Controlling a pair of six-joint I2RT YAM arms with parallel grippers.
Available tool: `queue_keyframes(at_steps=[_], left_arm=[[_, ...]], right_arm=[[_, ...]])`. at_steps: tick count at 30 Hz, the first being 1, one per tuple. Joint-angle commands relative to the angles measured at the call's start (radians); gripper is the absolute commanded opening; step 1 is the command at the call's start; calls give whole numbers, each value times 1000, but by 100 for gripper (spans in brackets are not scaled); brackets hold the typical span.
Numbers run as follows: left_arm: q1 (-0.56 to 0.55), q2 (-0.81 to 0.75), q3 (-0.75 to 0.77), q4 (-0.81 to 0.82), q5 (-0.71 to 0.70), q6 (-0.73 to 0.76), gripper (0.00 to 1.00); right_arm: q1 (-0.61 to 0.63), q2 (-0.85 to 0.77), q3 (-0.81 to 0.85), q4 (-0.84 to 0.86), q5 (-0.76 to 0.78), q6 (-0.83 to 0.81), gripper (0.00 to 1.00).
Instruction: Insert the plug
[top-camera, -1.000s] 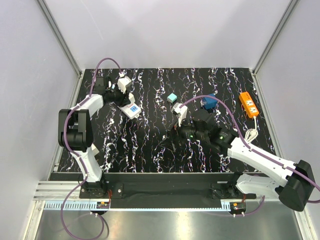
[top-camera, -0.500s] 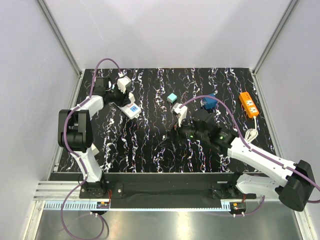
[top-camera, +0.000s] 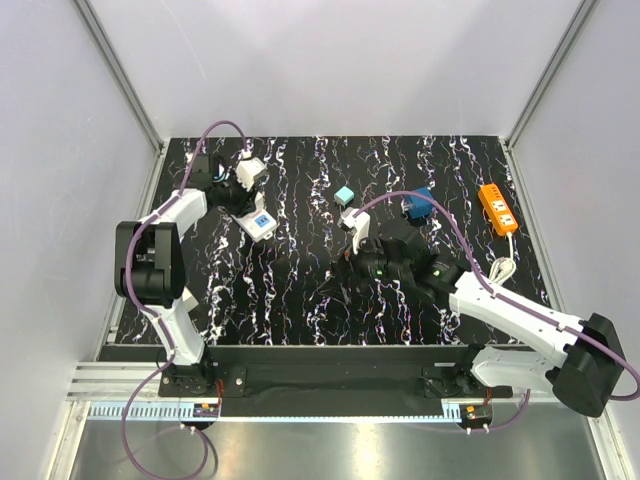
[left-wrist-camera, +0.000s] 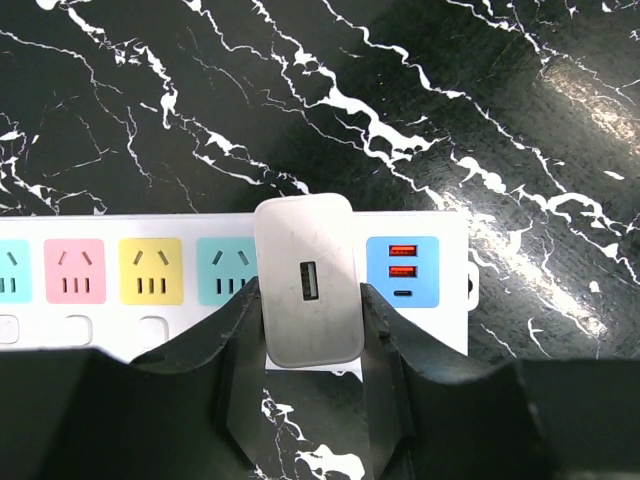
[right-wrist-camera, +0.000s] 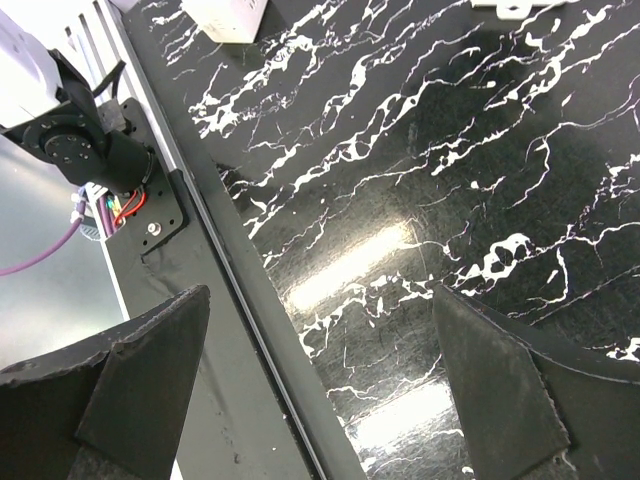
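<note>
In the left wrist view a white USB charger plug (left-wrist-camera: 306, 262) stands between my left gripper's fingers (left-wrist-camera: 240, 320). My left gripper (left-wrist-camera: 308, 302) is shut on it. The plug sits over a white power strip (left-wrist-camera: 452, 262), between its teal socket (left-wrist-camera: 226, 272) and its blue USB panel (left-wrist-camera: 402, 272). How deep the plug sits I cannot tell. From above, the left gripper (top-camera: 236, 192) is at the far left, over the strip (top-camera: 259, 225). My right gripper (top-camera: 345, 268) hovers open near the table's middle and holds nothing.
A teal cube (top-camera: 344, 195), a blue adapter (top-camera: 418, 204) and an orange power strip (top-camera: 497, 209) with a white cable (top-camera: 500, 270) lie at the back right. In the right wrist view the table's front rail (right-wrist-camera: 250, 300) runs below the right gripper (right-wrist-camera: 320, 390).
The left gripper has moved a little to the left, and the white power strip has turned slightly under it. The right arm has shifted slightly left.
</note>
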Motion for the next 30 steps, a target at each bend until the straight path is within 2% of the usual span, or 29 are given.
queue_keyframes(at_steps=[1,12,22,25,26,30], left_arm=[[15,-21,11,-30,-13,28,0],[20,-50,-32,-56,-23,69,0],[27,-7,11,-160,-30,45,0],[27,-16,-11,-180,-33,39,0],[27,-22,-17,-180,-30,39,0],[30,-19,-20,-187,-32,29,0]], right_arm=[[6,5,39,20,-15,-8,100],[6,26,41,20,-12,-17,100],[6,22,45,24,1,-37,100],[4,58,77,88,80,-46,100],[4,107,96,99,168,-39,100],[-26,308,284,70,326,29,100]])
